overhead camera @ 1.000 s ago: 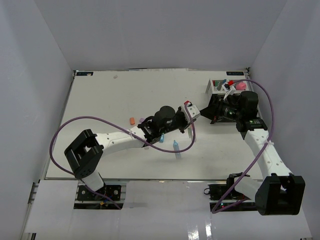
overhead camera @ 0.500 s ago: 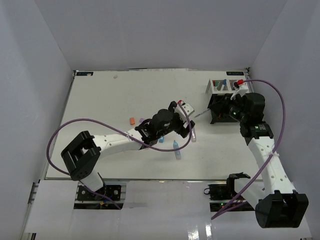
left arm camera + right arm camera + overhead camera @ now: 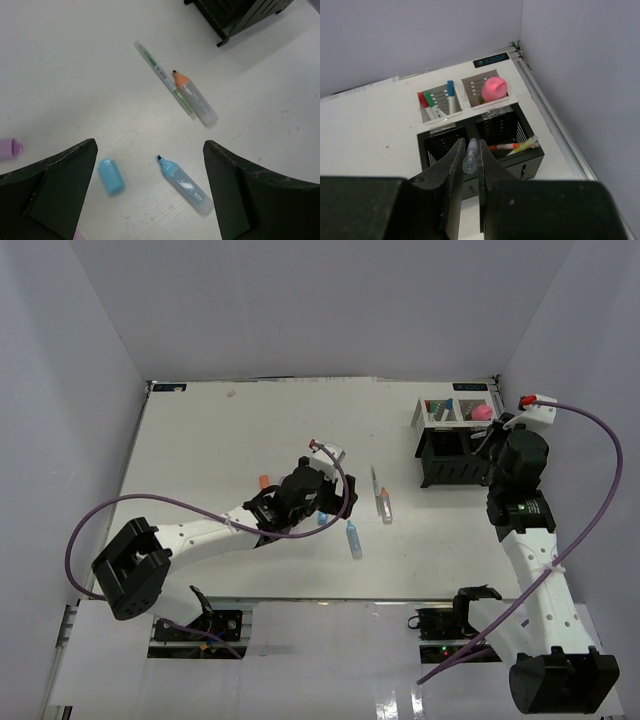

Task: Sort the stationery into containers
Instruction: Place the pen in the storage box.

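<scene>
My right gripper [image 3: 471, 143] is shut on a clear thin pen [image 3: 471, 159], held above the black organizer [image 3: 530, 161]; from above, this gripper [image 3: 492, 440] hangs over the black compartments [image 3: 452, 466]. My left gripper [image 3: 150, 145] stands open above the table, nothing between its fingers. Under it lie a blue marker [image 3: 184, 184] and its blue cap [image 3: 111, 176]. Farther off lie an orange marker [image 3: 195, 98] and a green pen [image 3: 162, 77]. In the top view the left gripper [image 3: 325, 502] is near mid-table.
White mesh compartments [image 3: 440, 106] hold red, green and blue pens [image 3: 450, 91] and a rounded pink item [image 3: 495, 87]. An orange pen and a yellow-green one [image 3: 516, 146] lie in the right black compartment. An orange eraser [image 3: 264, 481] and a purple piece [image 3: 283, 479] lie left of the left gripper.
My left gripper has opened and drawn back to the left, away from the organizer. My right gripper, still shut on the clear pen, has swung up from in front of the organizer to above it.
</scene>
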You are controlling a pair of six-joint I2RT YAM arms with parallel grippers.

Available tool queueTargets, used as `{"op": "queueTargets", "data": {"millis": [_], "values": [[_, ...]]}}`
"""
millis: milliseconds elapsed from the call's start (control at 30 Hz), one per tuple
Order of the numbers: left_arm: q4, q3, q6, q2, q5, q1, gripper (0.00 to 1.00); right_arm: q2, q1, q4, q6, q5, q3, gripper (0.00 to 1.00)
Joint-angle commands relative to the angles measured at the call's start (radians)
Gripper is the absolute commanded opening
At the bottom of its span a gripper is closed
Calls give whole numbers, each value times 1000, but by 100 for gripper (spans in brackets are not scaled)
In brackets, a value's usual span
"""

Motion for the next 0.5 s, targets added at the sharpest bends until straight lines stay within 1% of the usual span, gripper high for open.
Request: {"op": "queueTargets", "data": {"millis": [0, 33, 233, 467], "values": [[-57, -52, -93, -64, -16, 4, 98, 32, -10, 121, -31, 152, -33, 8], [-55, -64, -96, -79, -16, 6, 98, 38, -11, 156, -28, 146, -47, 8], [-58, -118, -136, -128, -17, 7, 98, 133, -31, 190, -11, 149, -43, 8], [-96, -101, -180, -116, -24, 7, 98, 222, -57, 206, 1, 115, -32, 8]]}}
